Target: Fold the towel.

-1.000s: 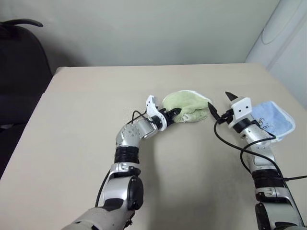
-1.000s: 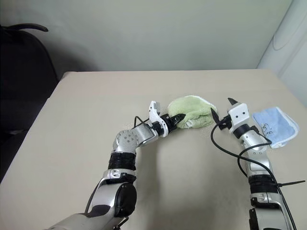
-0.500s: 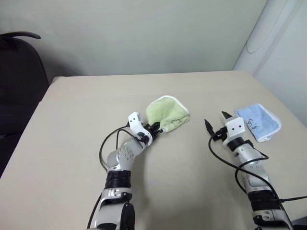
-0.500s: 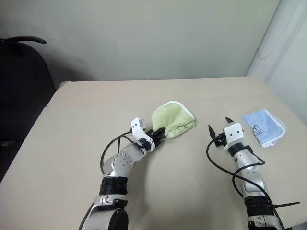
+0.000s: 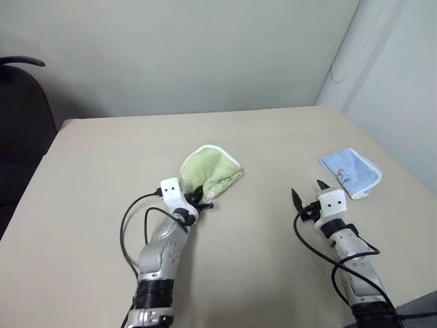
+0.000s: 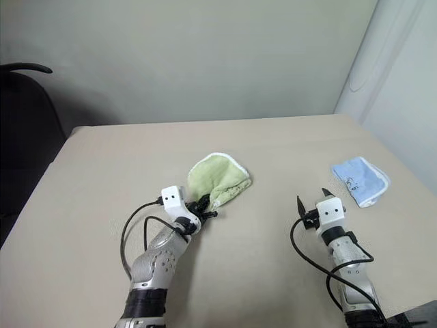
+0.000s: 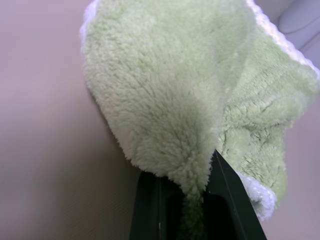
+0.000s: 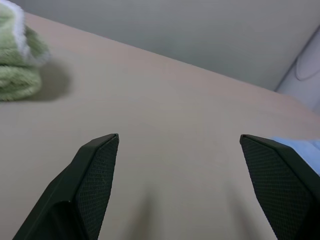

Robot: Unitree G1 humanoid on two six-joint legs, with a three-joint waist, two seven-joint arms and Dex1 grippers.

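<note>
Left hand (image 5: 203, 199) clamped on a bunched corner of the towel (image 5: 212, 171); pinch point buried in pile, fingertips hidden. Towel lies crumpled mid-tabletop (image 5: 102, 171), nearer the far edge. Right hand (image 5: 308, 197) level, spread wide, holding nothing, over bare tabletop. Blue cloth (image 5: 350, 172) sits by the right edge.

A plain pale wall (image 5: 191, 55) rises behind the beige bench (image 5: 89, 184). A dark chair (image 5: 17, 130) stands off the bench's far left corner, and a white wall stands beyond its far right corner.
</note>
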